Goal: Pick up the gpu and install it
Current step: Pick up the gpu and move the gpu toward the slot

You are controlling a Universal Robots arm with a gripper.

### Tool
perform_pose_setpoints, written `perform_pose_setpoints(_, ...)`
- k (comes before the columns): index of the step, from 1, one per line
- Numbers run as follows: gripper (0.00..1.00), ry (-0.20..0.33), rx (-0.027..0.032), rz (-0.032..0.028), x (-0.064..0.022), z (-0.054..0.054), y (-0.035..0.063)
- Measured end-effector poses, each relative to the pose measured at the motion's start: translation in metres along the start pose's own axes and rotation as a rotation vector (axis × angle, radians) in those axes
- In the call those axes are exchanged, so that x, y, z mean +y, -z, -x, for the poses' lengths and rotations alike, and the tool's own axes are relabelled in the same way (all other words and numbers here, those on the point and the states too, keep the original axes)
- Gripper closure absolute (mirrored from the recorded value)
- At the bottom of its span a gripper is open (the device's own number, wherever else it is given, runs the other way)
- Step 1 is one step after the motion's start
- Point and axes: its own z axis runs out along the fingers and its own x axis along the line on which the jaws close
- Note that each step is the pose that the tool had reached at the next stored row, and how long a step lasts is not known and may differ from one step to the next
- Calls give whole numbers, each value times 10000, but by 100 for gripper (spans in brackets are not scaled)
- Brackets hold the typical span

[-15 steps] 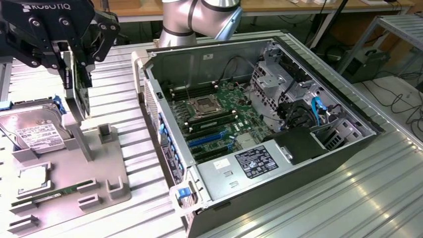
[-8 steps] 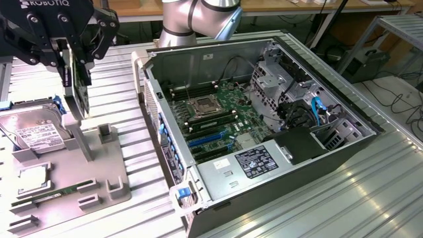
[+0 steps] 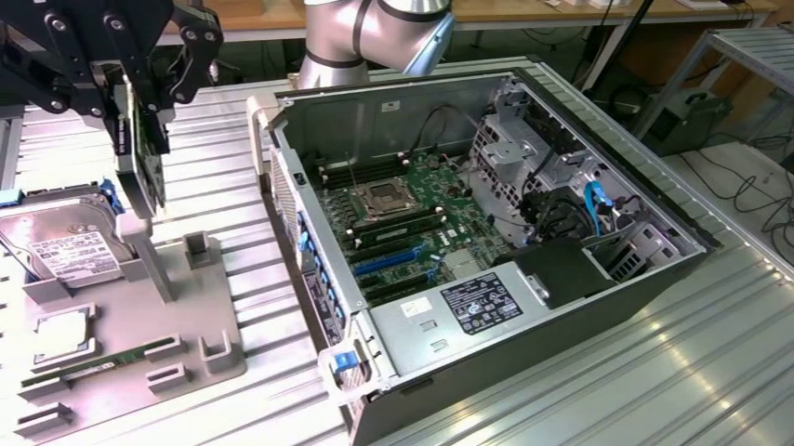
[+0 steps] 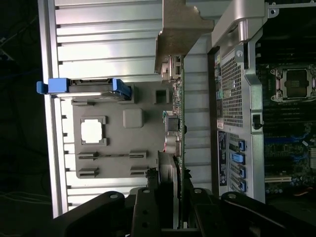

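The gpu (image 3: 140, 153) hangs upright on edge at the exterior view's upper left, a thin green card with dark parts. My gripper (image 3: 143, 88) is shut on its upper part and holds it well above the grey fixture plate (image 3: 186, 316). In the wrist view the gpu (image 4: 179, 123) is seen edge-on, its silver bracket (image 4: 180, 29) at the far end, and the gripper (image 4: 174, 197) clamps its near end. The open computer case (image 3: 645, 279) lies to the exterior view's right, with the green motherboard (image 3: 416, 209) and its blue expansion slots (image 3: 390, 262) exposed.
On the fixture plate lie a silver hard drive (image 3: 69, 246) with a white label, a processor chip (image 3: 62, 334) and a narrow memory stick (image 3: 106, 364). A grey post (image 3: 158, 269) stands under the card. The case's near wall (image 3: 292, 204) rises between the plate and the motherboard.
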Motion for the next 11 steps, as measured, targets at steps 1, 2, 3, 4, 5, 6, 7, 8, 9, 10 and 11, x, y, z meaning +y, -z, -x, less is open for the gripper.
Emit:
perform_pose_setpoints(1, 72, 0, -1, 3, 0, 0, 7)
perform_pose_setpoints(2, 72, 0, 0, 3, 1, 0, 19)
perform_pose_setpoints(3, 72, 0, 0, 4, 1, 0, 29)
perform_pose_setpoints(4, 72, 0, 0, 4, 1, 0, 35)
perform_pose_setpoints(5, 72, 0, 0, 6, 1, 0, 40)
perform_pose_setpoints(6, 72, 0, -1, 9, 1, 0, 47)
perform_pose_setpoints(7, 72, 0, 0, 9, 2, 0, 55)
perform_pose_setpoints(8, 72, 0, 0, 10, 2, 0, 61)
perform_pose_setpoints(9, 72, 0, 0, 10, 2, 0, 69)
perform_pose_setpoints(10, 72, 0, 1, 10, 3, 0, 76)
perform_pose_setpoints(11, 72, 0, 1, 12, 3, 0, 83)
